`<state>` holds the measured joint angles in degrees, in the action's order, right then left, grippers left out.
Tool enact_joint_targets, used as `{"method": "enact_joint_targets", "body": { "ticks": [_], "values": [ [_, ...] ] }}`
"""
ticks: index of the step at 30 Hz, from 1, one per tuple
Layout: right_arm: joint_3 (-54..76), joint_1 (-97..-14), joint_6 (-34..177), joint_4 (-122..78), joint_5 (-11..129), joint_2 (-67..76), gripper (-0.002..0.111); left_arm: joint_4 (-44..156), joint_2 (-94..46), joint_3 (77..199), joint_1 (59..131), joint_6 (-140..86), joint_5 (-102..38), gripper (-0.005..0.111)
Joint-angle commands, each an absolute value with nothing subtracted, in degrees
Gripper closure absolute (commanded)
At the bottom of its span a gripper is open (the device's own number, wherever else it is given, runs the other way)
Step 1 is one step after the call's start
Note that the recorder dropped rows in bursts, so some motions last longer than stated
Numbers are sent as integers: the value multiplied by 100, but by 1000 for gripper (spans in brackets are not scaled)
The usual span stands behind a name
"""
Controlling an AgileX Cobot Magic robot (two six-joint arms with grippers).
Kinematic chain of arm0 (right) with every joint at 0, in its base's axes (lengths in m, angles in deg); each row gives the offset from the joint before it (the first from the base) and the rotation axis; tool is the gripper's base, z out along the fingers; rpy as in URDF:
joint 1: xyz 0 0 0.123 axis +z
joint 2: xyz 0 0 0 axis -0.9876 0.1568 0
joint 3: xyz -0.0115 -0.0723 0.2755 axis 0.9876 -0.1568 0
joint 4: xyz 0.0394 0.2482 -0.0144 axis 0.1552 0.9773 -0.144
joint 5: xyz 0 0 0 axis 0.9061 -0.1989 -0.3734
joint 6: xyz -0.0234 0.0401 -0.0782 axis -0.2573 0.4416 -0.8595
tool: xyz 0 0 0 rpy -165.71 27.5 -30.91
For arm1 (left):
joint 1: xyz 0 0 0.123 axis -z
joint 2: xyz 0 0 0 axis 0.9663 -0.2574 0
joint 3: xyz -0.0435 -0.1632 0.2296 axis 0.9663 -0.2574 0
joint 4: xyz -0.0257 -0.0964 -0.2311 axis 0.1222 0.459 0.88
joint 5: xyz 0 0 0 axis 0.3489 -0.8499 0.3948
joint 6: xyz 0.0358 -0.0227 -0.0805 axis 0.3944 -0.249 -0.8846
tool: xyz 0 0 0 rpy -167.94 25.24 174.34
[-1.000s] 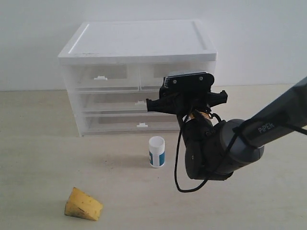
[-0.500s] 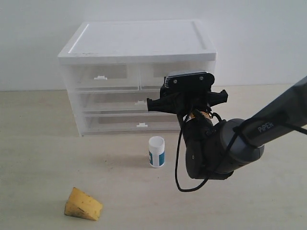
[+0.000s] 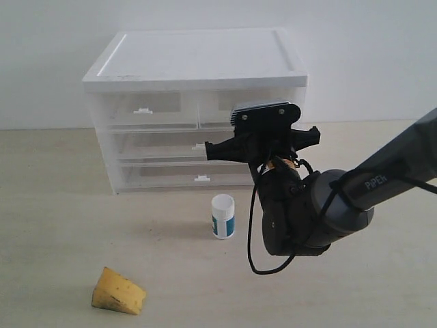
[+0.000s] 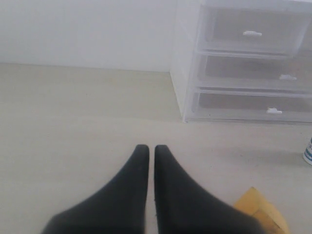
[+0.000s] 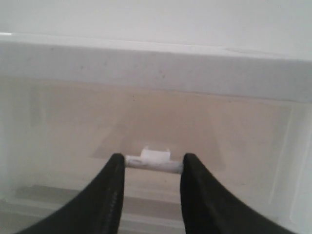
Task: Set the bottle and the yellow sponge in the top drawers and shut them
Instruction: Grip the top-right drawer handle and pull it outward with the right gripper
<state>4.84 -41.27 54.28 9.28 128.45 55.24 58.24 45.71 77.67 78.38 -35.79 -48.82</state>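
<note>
White tab handle (image 5: 155,162) of right top drawer (image 5: 234,141) lies crosswise between right fingers (image 5: 113,195), pinched at both ends. Left fingers (image 4: 130,185) clenched, empty, nearer sponge (image 4: 258,214). On desk (image 3: 54,205): bottle (image 3: 222,216), sponge; drawers closed.

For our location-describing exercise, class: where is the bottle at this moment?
In the exterior view, the bottle stands upright on the table near the middle, in front of the drawer unit and right of the yellow sponge.
</note>
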Motion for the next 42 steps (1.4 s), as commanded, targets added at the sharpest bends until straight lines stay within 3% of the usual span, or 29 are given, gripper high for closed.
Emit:
{"method": "enact_joint_targets", "body": {
  "ticks": [1,14,27,40,42],
  "values": [
    [527,-4098,5355,865,12893,5475,108,5817,4588,7748,7807,-3545,-4872,102],
    [-347,-3690,5333,1209,12893,4796,108,5817,4588,7748,7807,-3545,-4872,102],
    [-424,-2910,4511,2435,12893,4594,108,5817,4588,7748,7807,-3545,-4872,102],
    [-774,-2657,4572,2863,12893,4507,108,5817,4588,7748,7807,-3545,-4872,102],
    [-774,-2657,4580,2863,12893,4507,104,5817,4588,7748,7807,-3545,-4872,102]
  ]
}}
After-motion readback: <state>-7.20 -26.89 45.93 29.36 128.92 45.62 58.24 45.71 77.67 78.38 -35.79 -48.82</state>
